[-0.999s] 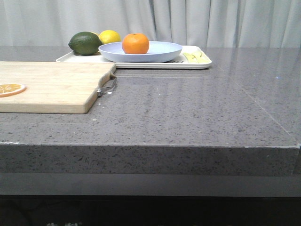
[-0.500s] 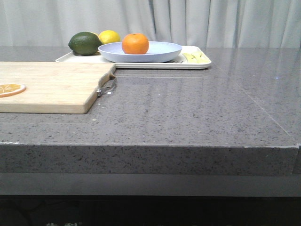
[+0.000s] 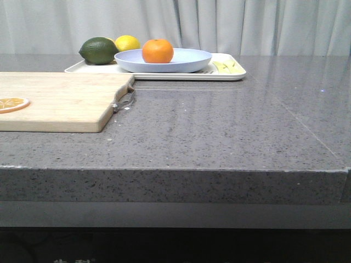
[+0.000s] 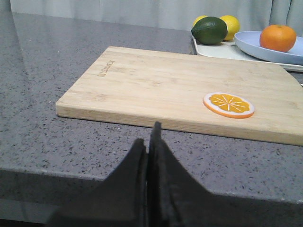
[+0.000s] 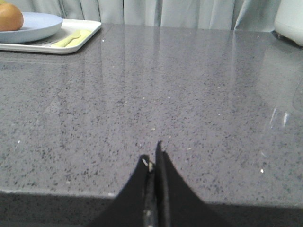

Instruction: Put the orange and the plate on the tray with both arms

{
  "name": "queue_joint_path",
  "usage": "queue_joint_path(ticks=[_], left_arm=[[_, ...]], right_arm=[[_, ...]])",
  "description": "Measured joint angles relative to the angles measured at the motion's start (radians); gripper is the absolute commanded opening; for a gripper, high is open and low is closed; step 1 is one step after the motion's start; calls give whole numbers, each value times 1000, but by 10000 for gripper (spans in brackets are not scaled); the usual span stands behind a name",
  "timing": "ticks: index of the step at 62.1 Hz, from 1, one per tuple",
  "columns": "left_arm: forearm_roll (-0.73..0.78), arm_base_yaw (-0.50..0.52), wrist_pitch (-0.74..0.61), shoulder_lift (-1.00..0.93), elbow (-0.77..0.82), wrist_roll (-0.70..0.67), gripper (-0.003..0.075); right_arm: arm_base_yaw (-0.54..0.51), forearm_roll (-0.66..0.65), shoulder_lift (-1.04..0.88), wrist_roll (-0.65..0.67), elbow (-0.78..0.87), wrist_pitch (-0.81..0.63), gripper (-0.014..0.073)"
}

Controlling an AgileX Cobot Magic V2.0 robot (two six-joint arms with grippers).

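The orange (image 3: 158, 50) sits in the lavender-blue plate (image 3: 192, 61), which rests on the cream-white tray (image 3: 233, 75) at the back of the grey counter. The orange (image 4: 278, 38) and plate (image 4: 258, 47) also show in the left wrist view, and the plate (image 5: 38, 26) and tray (image 5: 78, 40) in the right wrist view. My left gripper (image 4: 147, 135) is shut and empty at the counter's front edge, in front of the cutting board. My right gripper (image 5: 152, 153) is shut and empty at the front edge, far from the tray. Neither arm shows in the front view.
A wooden cutting board (image 3: 66, 101) with a dried orange slice (image 3: 12, 103) lies at the left. A green avocado-like fruit (image 3: 98, 50) and a yellow lemon (image 3: 128, 43) sit on the tray's left end. A white object (image 5: 291, 19) stands at the far right.
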Motion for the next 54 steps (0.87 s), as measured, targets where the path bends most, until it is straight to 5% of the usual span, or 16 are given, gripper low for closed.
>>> queue_joint_path(ticks=[54], left_arm=[[0, 0, 0, 0, 0, 0, -18]], right_arm=[[0, 1, 0, 0, 0, 14, -69]])
